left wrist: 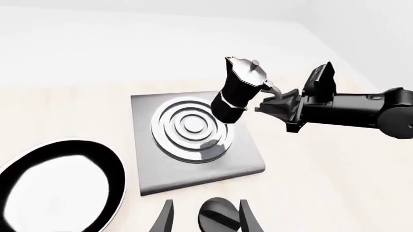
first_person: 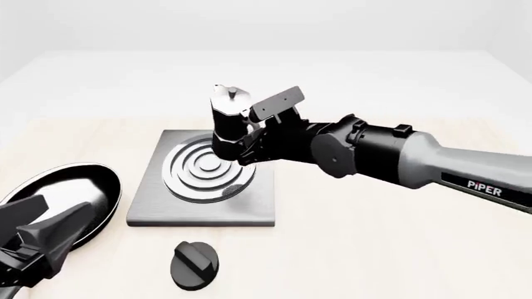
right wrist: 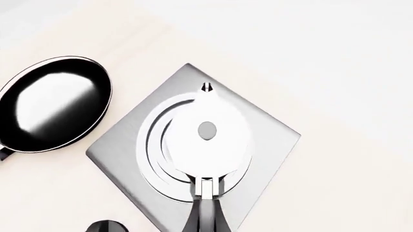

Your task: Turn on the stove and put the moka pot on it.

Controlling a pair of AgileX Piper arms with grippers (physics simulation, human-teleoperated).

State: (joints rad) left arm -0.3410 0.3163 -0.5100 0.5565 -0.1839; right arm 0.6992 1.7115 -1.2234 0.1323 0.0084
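Two grippers: right gripper [first_person: 249, 144] clenched on moka pot [first_person: 228, 124] handle, pot tilted above stove [first_person: 202, 180] rings; left gripper [left wrist: 205, 218] spread, left of knob [left wrist: 218, 216]

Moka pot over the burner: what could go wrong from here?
1. The moka pot hangs tilted, held only by its handle in the right gripper; set down like this, it may land on an edge and tip.
2. It sits toward one side of the stove rings, so it may land off-centre.
3. The left gripper is open to the left of the knob, not gripping; the stove may go unlit.
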